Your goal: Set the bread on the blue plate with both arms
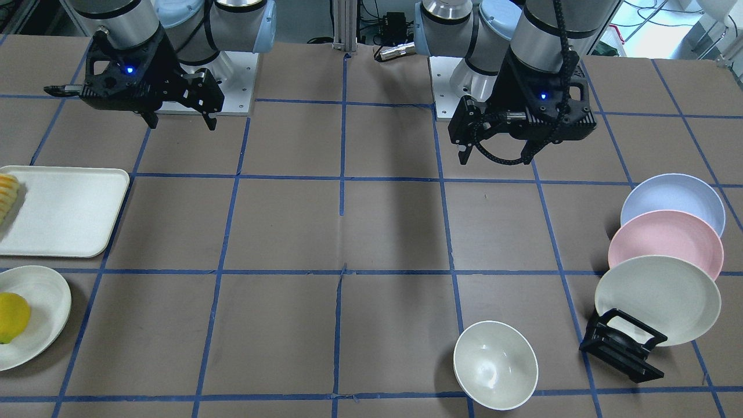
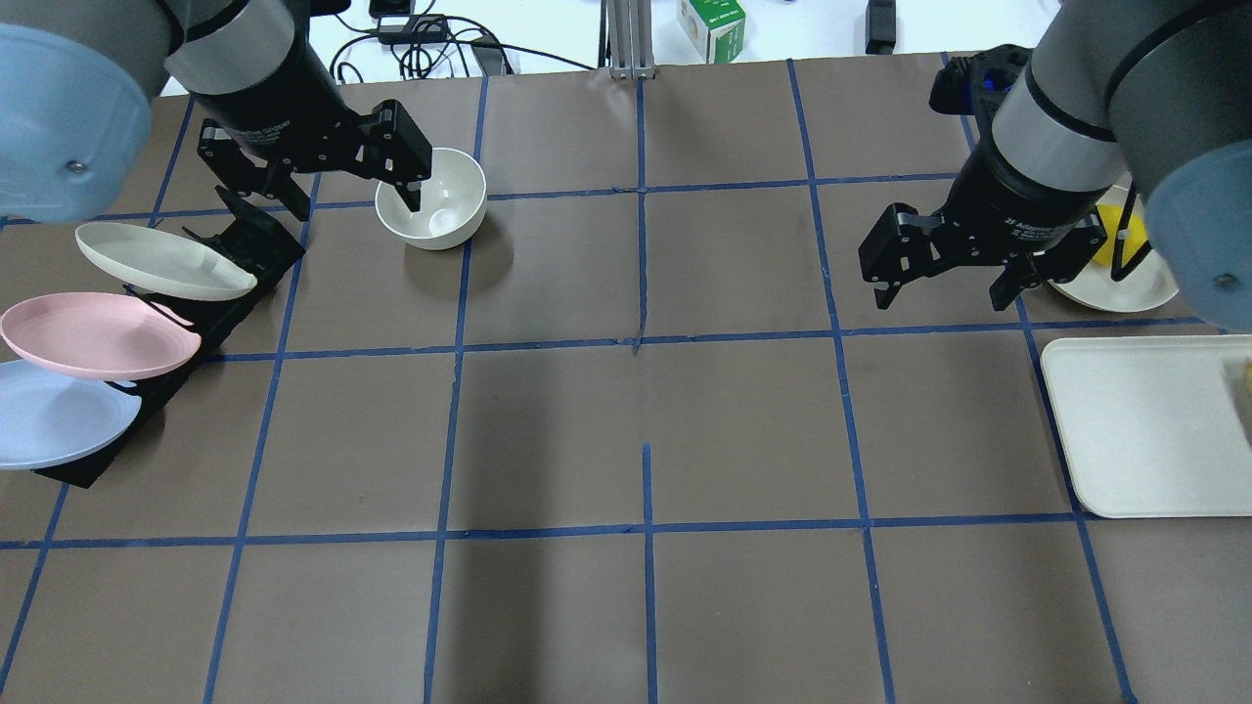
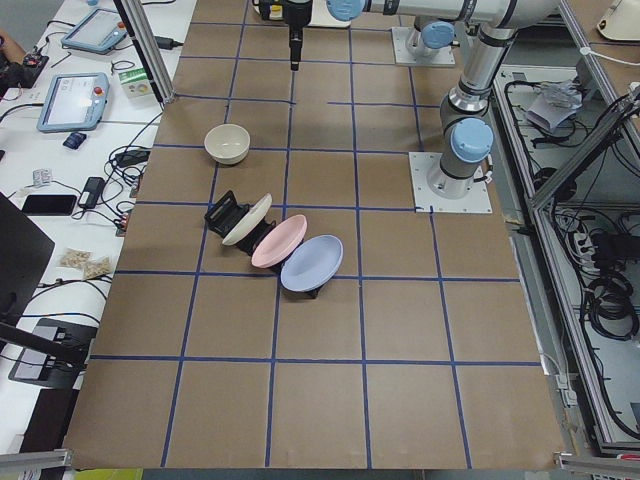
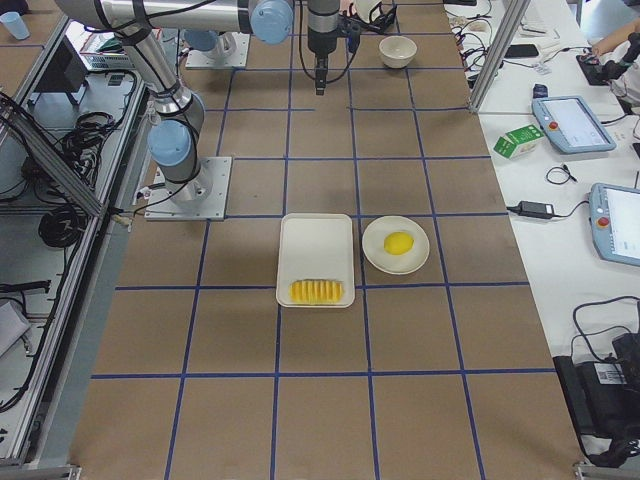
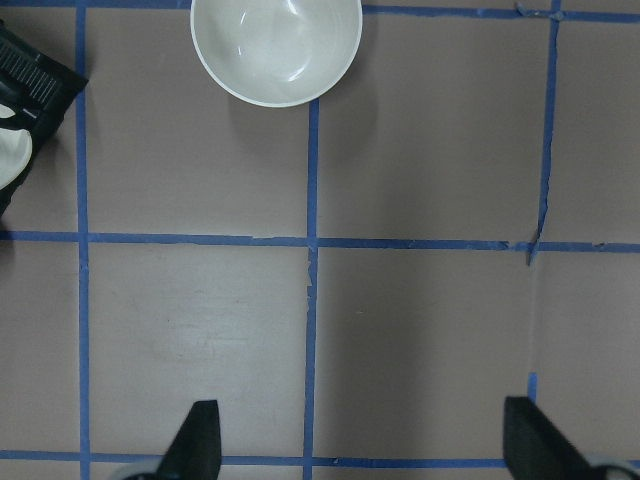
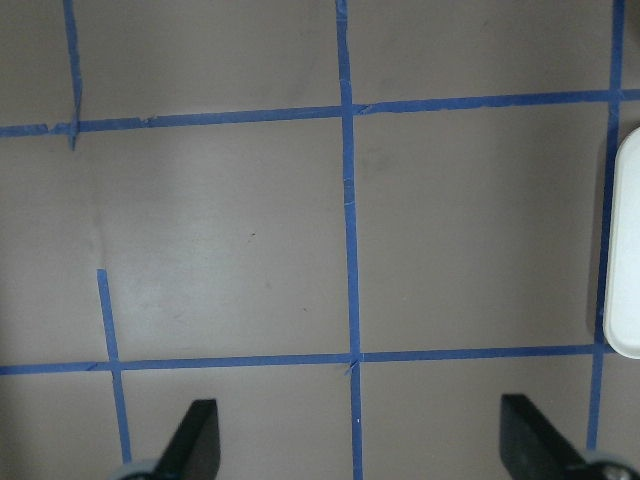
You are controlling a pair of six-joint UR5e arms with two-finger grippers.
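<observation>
The bread (image 1: 8, 194), a ridged orange-yellow loaf, lies at the outer end of a cream tray (image 1: 69, 212); it also shows in the exterior right view (image 4: 316, 291). The blue plate (image 1: 673, 199) stands tilted in a black rack (image 1: 622, 345), the end plate nearest the robot; it also shows in the overhead view (image 2: 54, 416). My left gripper (image 1: 494, 158) is open and empty, high above the table, near the white bowl in the overhead view (image 2: 357, 205). My right gripper (image 1: 183, 123) is open and empty, beside the tray in the overhead view (image 2: 941, 298).
A pink plate (image 1: 666, 244) and a cream plate (image 1: 657, 299) stand in the same rack. A white bowl (image 1: 495, 364) sits near the rack. A yellow lemon-like fruit (image 1: 11, 316) lies on a round cream plate (image 1: 52, 302) next to the tray.
</observation>
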